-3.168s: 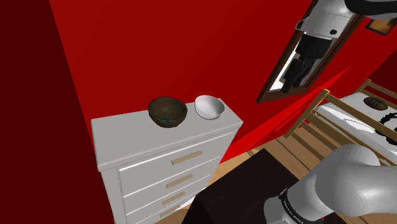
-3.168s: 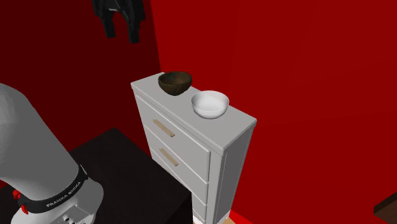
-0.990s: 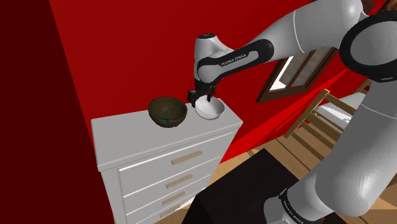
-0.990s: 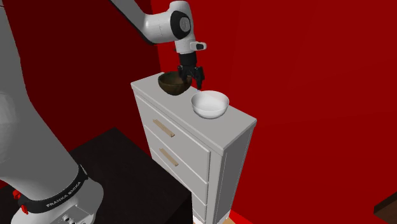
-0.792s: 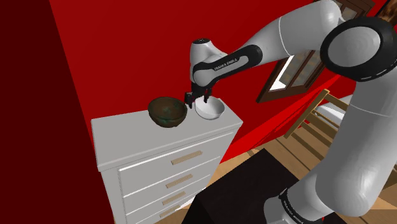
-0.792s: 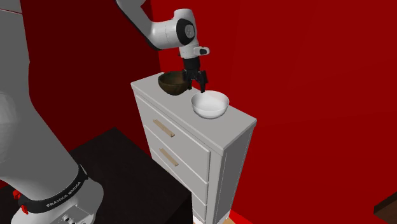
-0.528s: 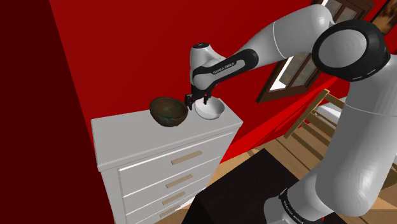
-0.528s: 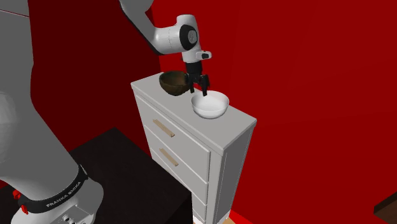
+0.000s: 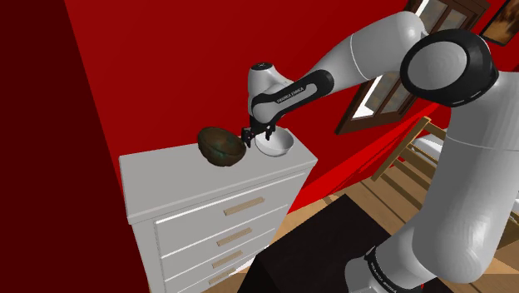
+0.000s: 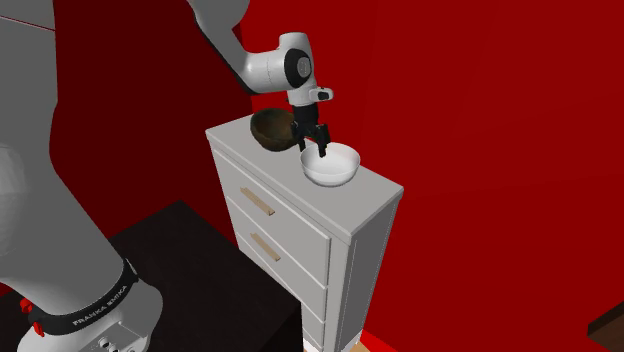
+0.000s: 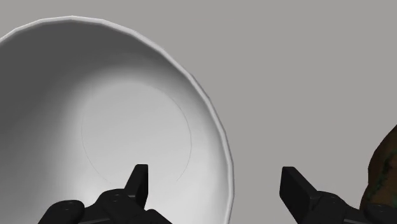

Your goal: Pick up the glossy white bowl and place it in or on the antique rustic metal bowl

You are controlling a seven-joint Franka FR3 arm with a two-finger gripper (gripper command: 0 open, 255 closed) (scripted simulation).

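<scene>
1. Whereas the end effector (image 9: 259, 133) hung high and well away from the white bowl (image 9: 279, 147) about three seconds back, it has now come down onto that bowl's rim, on the side nearest the dark metal bowl (image 9: 220, 146).
2. In the wrist view the end effector (image 11: 215, 172) stands wide. One finger is inside the white bowl (image 11: 114, 114), the other is outside it, and the wall passes between them. Neither finger visibly presses on the wall, so the bowl is not held yet.
3. The white bowl (image 10: 335, 170) sits on the top of the white dresser (image 10: 370, 185), its place unchanged through the approach.
4. The dark metal bowl (image 10: 272, 130) stands just beside the white bowl and close to the outer finger. It looks slightly more tipped than it did a second ago, perhaps nudged, though I cannot tell whether they touch.
5. The approach looks finished, and I judge the next step to be closing on the rim. The thin, glossy wall may slip in a pinch grip, and the short carry to the neighbouring bowl leaves little room.
</scene>
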